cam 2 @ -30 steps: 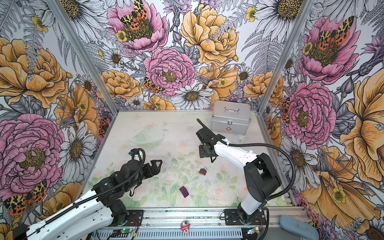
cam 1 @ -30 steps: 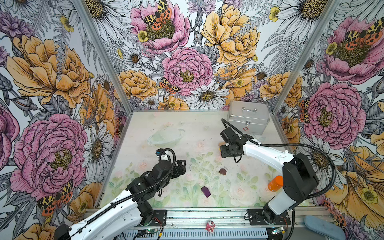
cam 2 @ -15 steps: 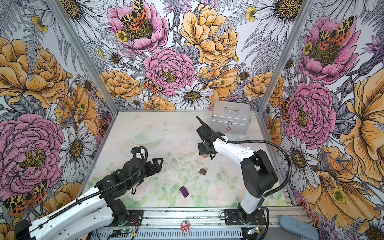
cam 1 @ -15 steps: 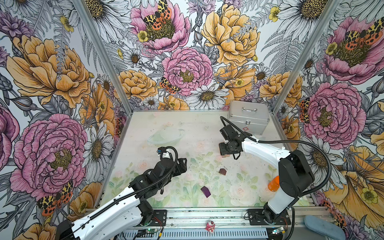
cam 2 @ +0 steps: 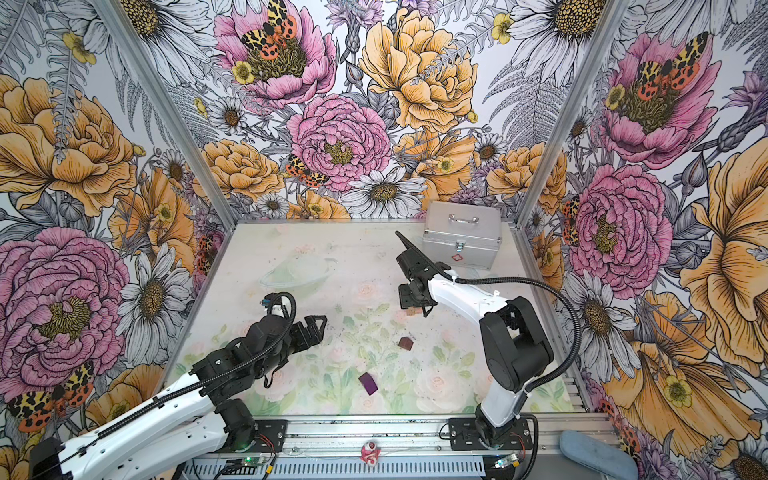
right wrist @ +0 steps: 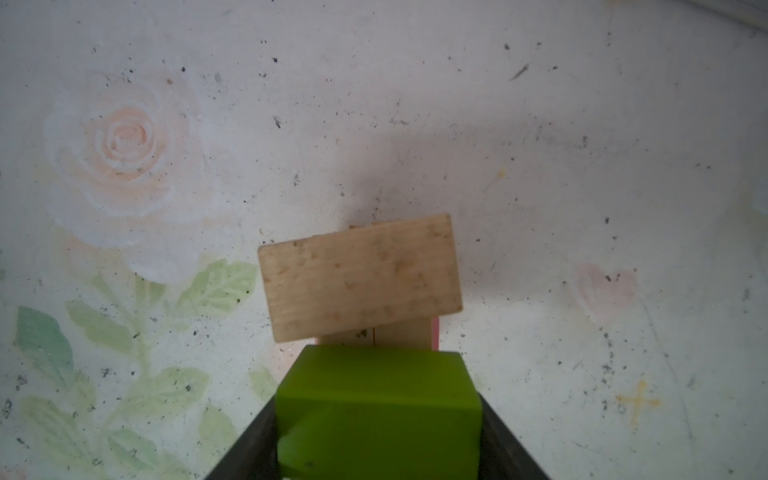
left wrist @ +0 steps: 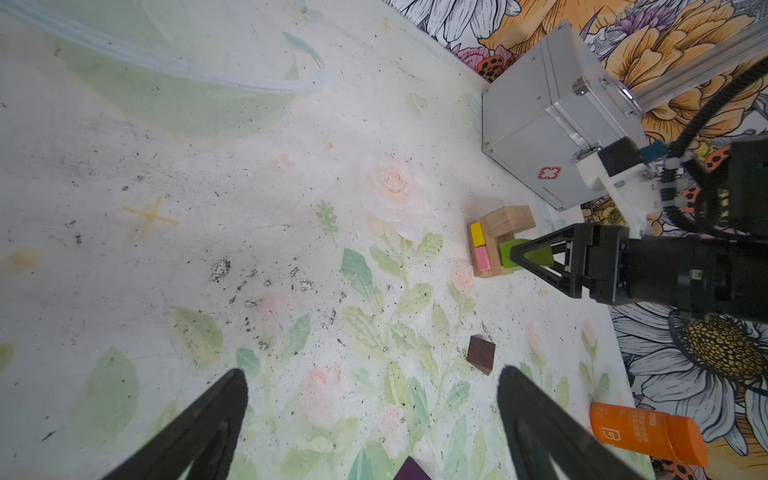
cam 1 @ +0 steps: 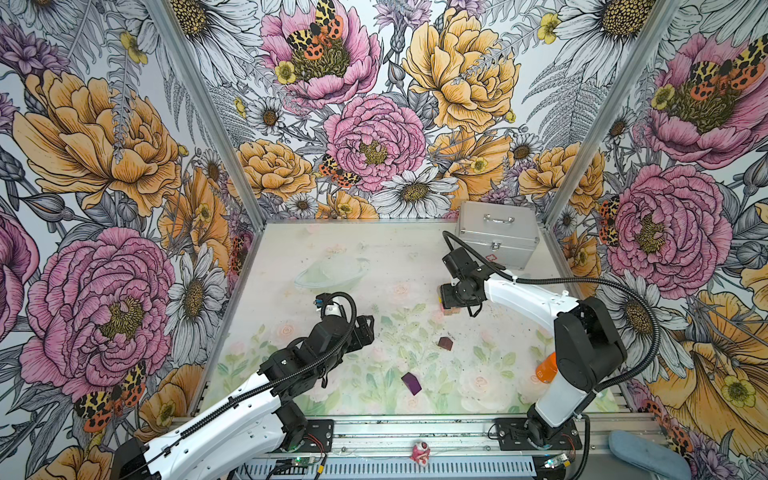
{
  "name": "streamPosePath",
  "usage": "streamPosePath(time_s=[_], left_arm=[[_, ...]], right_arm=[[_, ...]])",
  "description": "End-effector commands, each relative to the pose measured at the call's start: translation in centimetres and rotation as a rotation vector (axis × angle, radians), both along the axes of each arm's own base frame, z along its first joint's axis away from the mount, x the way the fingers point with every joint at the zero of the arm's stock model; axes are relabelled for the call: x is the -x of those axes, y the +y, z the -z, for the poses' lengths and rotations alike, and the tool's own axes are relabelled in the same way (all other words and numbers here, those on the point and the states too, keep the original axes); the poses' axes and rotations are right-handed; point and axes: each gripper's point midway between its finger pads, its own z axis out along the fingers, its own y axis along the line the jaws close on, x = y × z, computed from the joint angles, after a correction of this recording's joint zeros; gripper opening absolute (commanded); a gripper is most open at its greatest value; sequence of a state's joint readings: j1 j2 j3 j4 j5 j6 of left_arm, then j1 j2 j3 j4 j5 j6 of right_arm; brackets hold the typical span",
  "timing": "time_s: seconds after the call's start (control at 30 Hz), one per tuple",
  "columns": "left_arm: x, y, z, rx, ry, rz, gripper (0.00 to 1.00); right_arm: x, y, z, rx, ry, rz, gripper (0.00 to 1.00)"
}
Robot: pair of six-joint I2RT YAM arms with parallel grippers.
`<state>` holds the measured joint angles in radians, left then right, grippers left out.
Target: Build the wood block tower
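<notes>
The right gripper hung low over the wood block tower, near the silver case. A dark-brown block and a purple block lay apart on the table, with the left gripper well off to their left.

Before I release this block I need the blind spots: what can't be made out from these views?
Wood block tower: in both top views, mostly hidden under the right gripper; its layers can't be counted.
Lime-green block: in the right wrist view it covers its own contact with the tower.
Purple block: cut off by the left wrist view's bottom edge.
Orange bottle: half hidden behind the right arm in a top view.
</notes>
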<state>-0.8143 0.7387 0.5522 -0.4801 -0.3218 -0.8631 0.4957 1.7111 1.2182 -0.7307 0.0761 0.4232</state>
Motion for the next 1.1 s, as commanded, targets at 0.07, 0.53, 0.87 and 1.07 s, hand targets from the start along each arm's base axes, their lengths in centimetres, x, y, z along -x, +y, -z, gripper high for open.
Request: streamPosePath(time_s=[0.07,0.53,0.87,1.07], left_arm=[[-0.5,-0.2,-1.8,0.024,-0.048,-0.008,0.95],[-0.7,-0.4,-1.9,0.019,-0.048,-0.007,0.95],[-0.8,-0.7,-2.0,0.021,-0.045,0.0,0.95],[-0.7,-0.6,-2.2,0.021,-0.053,-0.002,0.95]], right_arm=[[-1.4,0.7,-0.7,-0.023,-0.029,-0.018,0.49],[-1.7,0.9,-0.3,-0.041,-0.013,-0.019,0.62],[-1.3,0.9,-1.4,-0.065,-0.026,-0.019,0.84],[-1.6,0.9,-3.4,-0.067,-0.059,-0.028,0.89]])
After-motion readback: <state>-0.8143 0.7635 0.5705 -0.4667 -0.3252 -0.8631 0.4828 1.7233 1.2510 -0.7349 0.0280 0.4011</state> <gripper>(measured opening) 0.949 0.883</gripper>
